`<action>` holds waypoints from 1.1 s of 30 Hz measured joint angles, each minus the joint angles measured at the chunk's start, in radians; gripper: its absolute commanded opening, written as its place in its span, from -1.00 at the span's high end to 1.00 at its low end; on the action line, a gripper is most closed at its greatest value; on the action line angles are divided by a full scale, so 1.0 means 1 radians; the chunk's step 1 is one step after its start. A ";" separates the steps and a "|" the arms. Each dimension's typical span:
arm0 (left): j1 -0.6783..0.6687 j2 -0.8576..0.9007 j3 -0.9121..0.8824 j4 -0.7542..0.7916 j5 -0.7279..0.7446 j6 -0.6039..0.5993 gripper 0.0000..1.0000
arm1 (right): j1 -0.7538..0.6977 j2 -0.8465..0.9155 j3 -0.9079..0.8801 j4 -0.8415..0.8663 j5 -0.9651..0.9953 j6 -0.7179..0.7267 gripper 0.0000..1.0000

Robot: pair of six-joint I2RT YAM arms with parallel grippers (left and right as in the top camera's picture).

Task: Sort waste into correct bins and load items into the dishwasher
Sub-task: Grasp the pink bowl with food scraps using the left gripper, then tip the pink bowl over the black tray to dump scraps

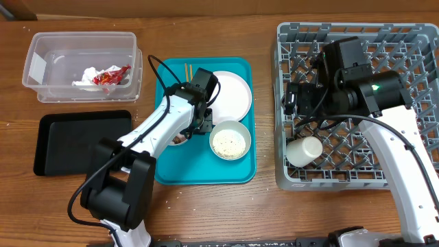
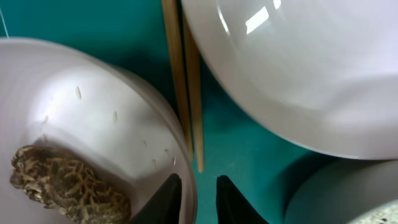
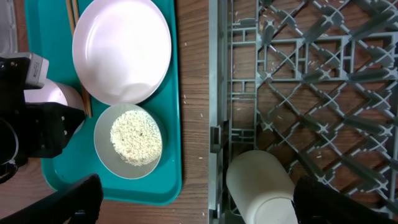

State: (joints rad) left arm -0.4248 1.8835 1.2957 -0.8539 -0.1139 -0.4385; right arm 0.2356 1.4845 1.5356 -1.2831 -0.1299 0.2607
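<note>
My left gripper (image 1: 195, 127) (image 2: 196, 180) is open a little, its fingers straddling the rim of a pale bowl (image 2: 93, 106) that holds a brown food lump (image 2: 68, 183); one finger is inside, one outside. Two wooden chopsticks (image 1: 186, 71) (image 2: 186, 93) lie between that bowl and the white plate (image 1: 232, 92) (image 3: 121, 46). A second bowl (image 1: 230, 140) (image 3: 130, 140) holds white rice. My right gripper (image 1: 302, 103) (image 3: 205, 199) is wide open above the grey dish rack (image 1: 405, 41), over a white cup (image 1: 304, 151) (image 3: 261, 190) lying on its side.
The bowls, plate and chopsticks sit on a teal tray (image 1: 206, 175). A clear tub (image 1: 41, 68) at the back left holds a crumpled napkin (image 1: 86, 77) and a red wrapper (image 1: 111, 75). A black tray (image 1: 75, 144) lies in front of it. Rice grains are scattered on the wood.
</note>
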 measured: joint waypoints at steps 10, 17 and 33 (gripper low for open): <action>0.000 0.000 -0.029 0.015 -0.010 -0.003 0.92 | 0.000 0.000 0.000 -0.012 0.008 0.000 -1.00; 0.001 0.000 -0.009 -0.061 -0.021 -0.005 0.92 | 0.000 0.000 0.000 -0.013 0.009 0.000 -1.00; 0.181 -0.070 0.472 -0.595 0.250 0.107 0.92 | 0.000 0.000 0.000 -0.011 0.015 0.000 -1.00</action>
State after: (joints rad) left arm -0.2440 1.8133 1.7672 -1.4494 0.1364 -0.3313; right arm 0.2356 1.4845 1.5356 -1.2945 -0.1146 0.2604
